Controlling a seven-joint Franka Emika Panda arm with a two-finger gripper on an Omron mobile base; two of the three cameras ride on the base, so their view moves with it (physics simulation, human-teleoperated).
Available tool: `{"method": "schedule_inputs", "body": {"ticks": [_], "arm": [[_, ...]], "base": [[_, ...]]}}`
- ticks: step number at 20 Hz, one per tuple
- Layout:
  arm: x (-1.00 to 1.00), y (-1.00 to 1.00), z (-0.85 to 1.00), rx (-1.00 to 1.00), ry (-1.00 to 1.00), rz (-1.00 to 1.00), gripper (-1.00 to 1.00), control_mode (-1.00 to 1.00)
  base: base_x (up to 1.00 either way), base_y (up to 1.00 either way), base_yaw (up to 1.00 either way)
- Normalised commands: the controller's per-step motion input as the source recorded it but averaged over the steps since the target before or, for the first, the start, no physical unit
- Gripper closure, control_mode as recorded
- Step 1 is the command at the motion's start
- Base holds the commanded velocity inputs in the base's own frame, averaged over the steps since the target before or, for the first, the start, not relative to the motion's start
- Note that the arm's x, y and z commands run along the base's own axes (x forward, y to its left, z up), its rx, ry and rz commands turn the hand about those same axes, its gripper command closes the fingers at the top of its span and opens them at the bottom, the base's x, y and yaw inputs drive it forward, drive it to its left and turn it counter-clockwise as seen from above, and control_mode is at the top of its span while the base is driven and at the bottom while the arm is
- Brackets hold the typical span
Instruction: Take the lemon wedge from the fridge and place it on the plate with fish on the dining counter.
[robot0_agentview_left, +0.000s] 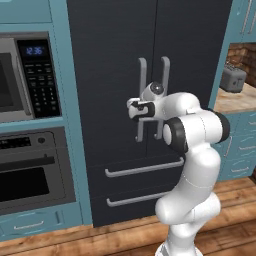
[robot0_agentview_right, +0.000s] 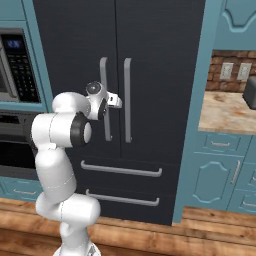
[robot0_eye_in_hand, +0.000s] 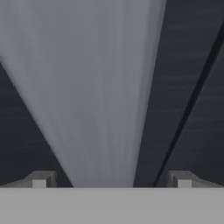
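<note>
Facing the shut fridge (robot0_agentview_left: 125, 60), the gripper (robot0_eye_in_hand: 111, 179) straddles its left handle (robot0_eye_in_hand: 96, 87), fingers spread.

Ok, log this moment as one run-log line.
phase: opening fridge | gripper: open, straddling left door handle | doors: shut | lemon wedge: unseen

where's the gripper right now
The gripper is at the left door handle of the closed fridge; in the hand view the grey bar runs between its spread fingertips.
</note>
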Motion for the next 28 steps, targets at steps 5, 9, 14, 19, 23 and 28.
{"method": "schedule_inputs", "body": {"ticks": [5, 9, 14, 19, 23, 28], "arm": [[0.47, 0.0, -0.26, 0.0, -0.01, 0.0, 1.0, -1.0], [0.04, 0.0, -0.03, 0.0, -0.01, 0.0, 1.0, -1.0], [-0.02, 0.0, 0.03, 0.0, 0.0, 0.0, 1.0, -1.0], [-0.66, 0.23, 0.51, 0.0, -0.11, 0.0, 1.0, -1.0], [-0.99, 0.46, 0.73, 0.0, -0.1, 0.0, 1.0, -1.0], [-0.83, 0.63, 0.76, 0.0, -0.01, -0.02, 1.0, -1.0]], "base": [[0.0, 0.0, 0.0], [0.0, 0.0, 0.0], [0.0, 0.0, 0.0], [0.0, 0.0, 0.0], [0.0, 0.0, 0.0], [0.0, 0.0, 0.0]]}}
